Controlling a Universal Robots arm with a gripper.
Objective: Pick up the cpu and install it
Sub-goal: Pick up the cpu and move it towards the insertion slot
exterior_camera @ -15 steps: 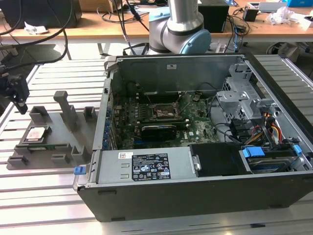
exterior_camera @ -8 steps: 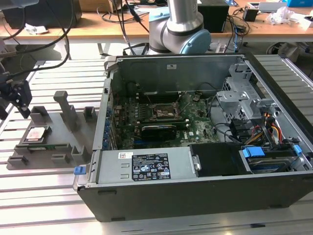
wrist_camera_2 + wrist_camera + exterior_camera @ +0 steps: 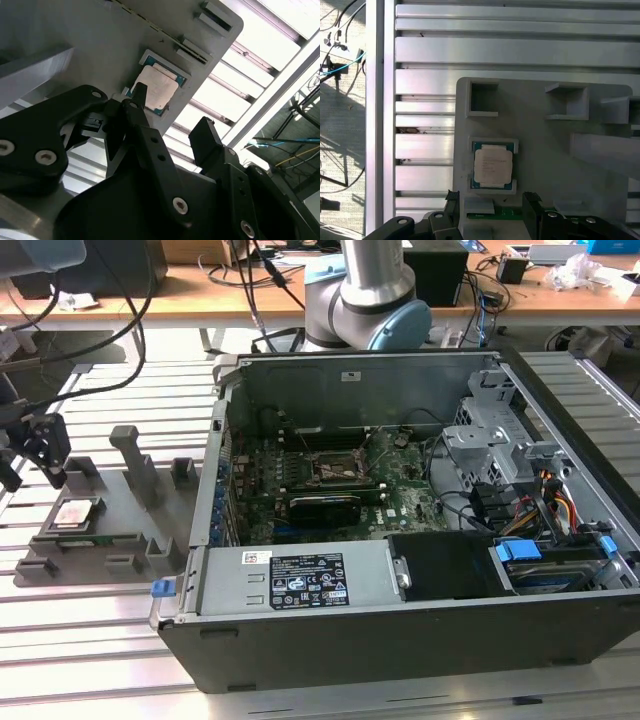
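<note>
End effector [image 3: 491,197] hovered spread and empty over the grey fixture tray [image 3: 535,135] at the exterior view's left, beside the open computer case [image 3: 400,630]. The cpu [image 3: 493,165] lay flat in its square pocket, just ahead of the fingertips [image 3: 452,196] and centred between them; its lid print was unreadable

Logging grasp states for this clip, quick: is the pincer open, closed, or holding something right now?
Pincer: open, holding nothing; the cpu lies ungrasped in the grey tray.
</note>
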